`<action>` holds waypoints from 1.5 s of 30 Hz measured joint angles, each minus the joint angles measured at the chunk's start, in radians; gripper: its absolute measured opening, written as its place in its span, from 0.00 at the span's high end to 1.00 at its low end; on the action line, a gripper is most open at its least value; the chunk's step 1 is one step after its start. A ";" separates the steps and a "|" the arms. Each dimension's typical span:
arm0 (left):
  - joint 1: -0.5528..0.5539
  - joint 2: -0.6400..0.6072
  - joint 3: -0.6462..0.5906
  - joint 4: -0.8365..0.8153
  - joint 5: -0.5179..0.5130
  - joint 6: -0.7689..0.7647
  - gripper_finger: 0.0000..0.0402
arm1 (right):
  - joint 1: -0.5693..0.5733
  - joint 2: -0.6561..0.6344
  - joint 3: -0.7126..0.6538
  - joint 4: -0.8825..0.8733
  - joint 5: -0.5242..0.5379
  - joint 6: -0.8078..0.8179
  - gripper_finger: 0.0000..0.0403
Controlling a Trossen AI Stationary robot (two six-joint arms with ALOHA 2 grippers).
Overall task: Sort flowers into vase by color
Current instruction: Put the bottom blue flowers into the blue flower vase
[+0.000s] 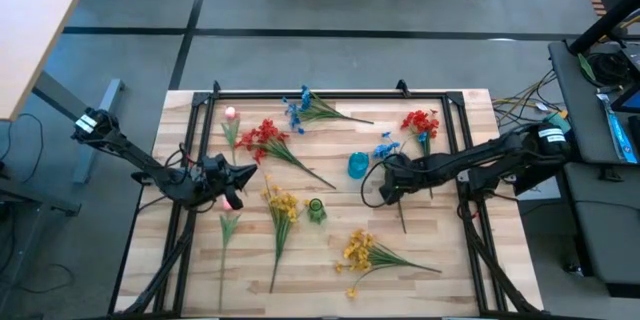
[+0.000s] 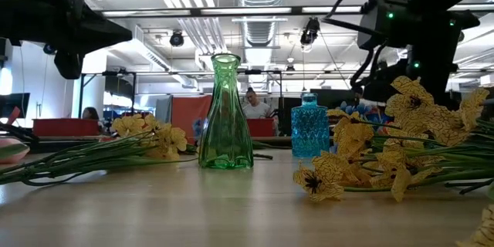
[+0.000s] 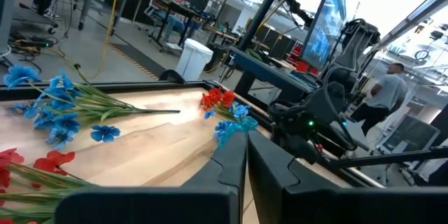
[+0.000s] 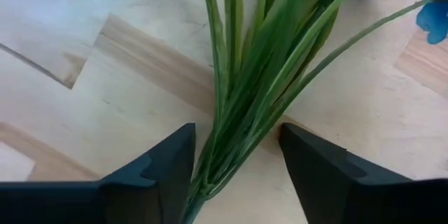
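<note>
My right gripper (image 4: pixel 234 136) is open, low over the table right of the blue vase (image 1: pixel 357 165). Its fingers stand on either side of a bundle of thin green stems (image 4: pixel 241 91) that lies on the table. Blue blooms (image 4: pixel 434 14) show at the bundle's far end. My left gripper (image 1: pixel 248 173) is shut and empty above the table's left part. A pink bud (image 1: pixel 228 200) lies on the table beside it. The green vase (image 1: pixel 316 210) stands upright at the middle. Red (image 1: pixel 265 138), blue (image 1: pixel 305 108) and yellow (image 1: pixel 282 205) sprigs lie flat.
A second yellow sprig (image 1: pixel 358 250) lies near the front edge. A red sprig (image 1: pixel 420 122) lies at the far right, and another pink bud (image 1: pixel 231 115) at the far left. A dark frame (image 1: pixel 330 94) rims the table. People sit in the room behind (image 2: pixel 253 102).
</note>
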 joint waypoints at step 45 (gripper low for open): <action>0.003 0.004 0.000 0.024 -0.056 -0.023 1.00 | 0.000 -0.452 -0.421 1.802 0.297 -0.994 0.94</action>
